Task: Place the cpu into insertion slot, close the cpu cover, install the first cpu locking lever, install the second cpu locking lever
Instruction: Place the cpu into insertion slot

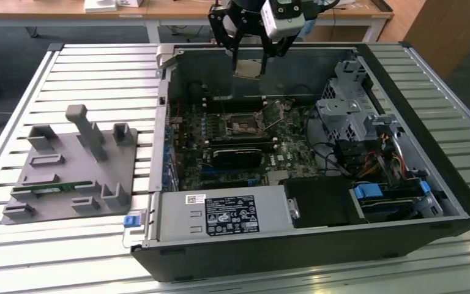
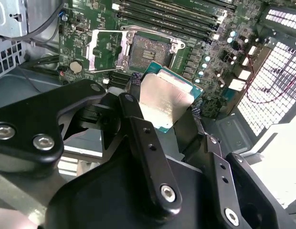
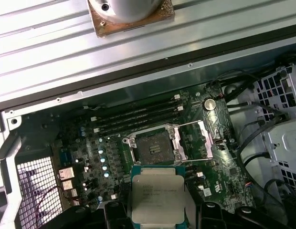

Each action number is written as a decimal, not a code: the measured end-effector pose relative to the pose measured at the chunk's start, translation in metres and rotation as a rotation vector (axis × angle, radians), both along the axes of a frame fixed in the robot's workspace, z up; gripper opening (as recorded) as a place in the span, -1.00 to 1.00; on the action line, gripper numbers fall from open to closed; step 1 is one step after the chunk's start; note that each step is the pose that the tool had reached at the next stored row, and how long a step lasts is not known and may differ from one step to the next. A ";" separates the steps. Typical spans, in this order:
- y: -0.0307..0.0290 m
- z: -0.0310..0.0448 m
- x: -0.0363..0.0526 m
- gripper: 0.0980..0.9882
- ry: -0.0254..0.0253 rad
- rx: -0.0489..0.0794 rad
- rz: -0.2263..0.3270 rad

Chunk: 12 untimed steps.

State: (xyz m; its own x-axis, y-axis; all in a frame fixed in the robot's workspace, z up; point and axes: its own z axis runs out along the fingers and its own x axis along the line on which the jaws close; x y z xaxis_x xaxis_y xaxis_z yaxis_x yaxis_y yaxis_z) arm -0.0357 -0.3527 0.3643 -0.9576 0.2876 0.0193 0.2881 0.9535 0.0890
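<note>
- cpu (image 2: 169, 106) gripped at its edges between the end effector's (image 2: 163, 95) two black fingers, silvery top showing; held in the air over the motherboard (image 3: 114, 143), apart from the socket.
- insertion slot (image 3: 153, 147) bare, contact grid exposed.
- cpu cover (image 3: 198, 138) hinged open, lying just beside the slot.
- Open computer case (image 1: 300, 248) lies on the slatted table (image 1: 80, 67); grey fixture block (image 1: 55, 177) on the exterior view's left.

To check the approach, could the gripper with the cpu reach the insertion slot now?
Probably yes: the cpu cover is swung open, the insertion slot bare; the gripper holds the cpu above.
</note>
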 end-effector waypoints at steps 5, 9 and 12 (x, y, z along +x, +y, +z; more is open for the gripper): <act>0.0000 -0.0001 0.0000 -0.02 0.0000 0.000 -0.019; 0.0000 -0.0002 0.0000 -0.02 0.0000 0.000 -0.035; 0.0000 -0.0003 0.0000 -0.02 0.0000 0.000 -0.046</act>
